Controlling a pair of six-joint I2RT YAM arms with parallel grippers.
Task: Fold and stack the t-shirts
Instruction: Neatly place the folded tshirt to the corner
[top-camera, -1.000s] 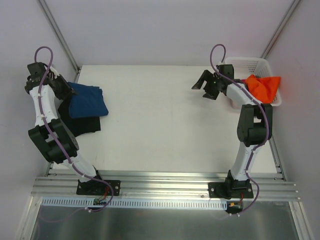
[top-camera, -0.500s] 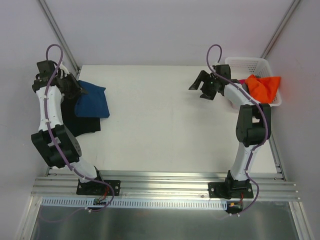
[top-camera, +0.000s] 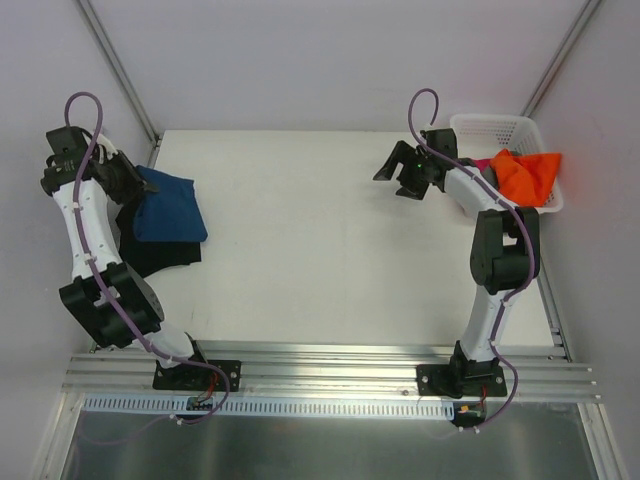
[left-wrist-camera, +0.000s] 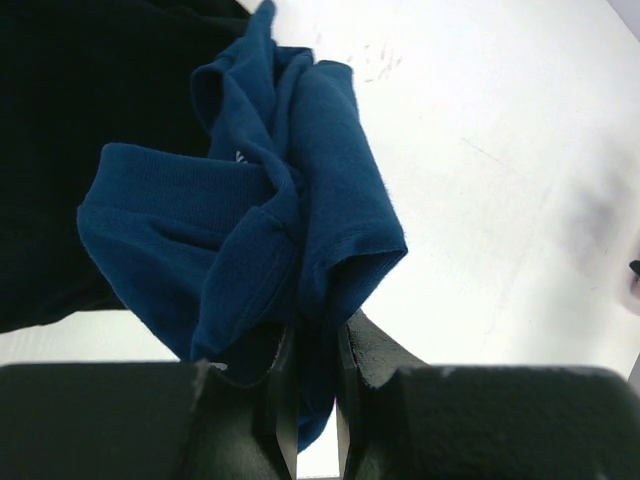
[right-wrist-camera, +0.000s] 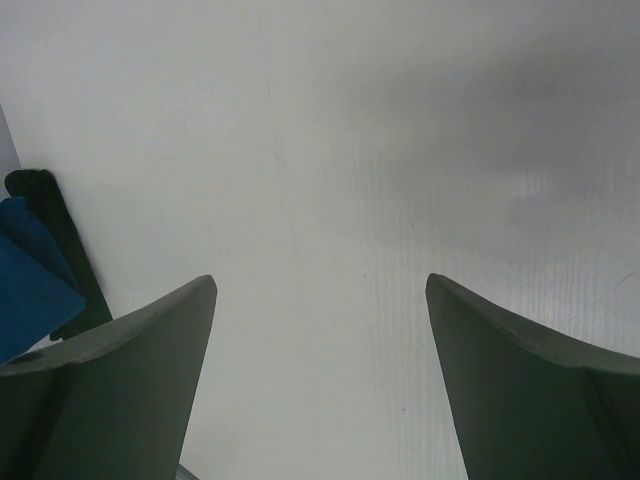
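From the top camera: grips the left edge of the navy shirt with the left tool, at the left side of the tabletop. Bunched there on top of the black shirt, covering most of it. Holds the right tool spread open over bare tabletop on the right, near the white basket. In the basket, an orange shirt draped over the rim, with a scrap of magenta shirt just beside it.

From the left wrist: pinches a fold of the navy shirt between the nearly closed fingers of the left tool. Crumpled in loose folds, with the black shirt behind at upper left and white tabletop at right.

From the right wrist: holds both fingers of the right tool wide apart, nothing between them, over white tabletop. At the left edge, a corner of the navy shirt lying against the black shirt.
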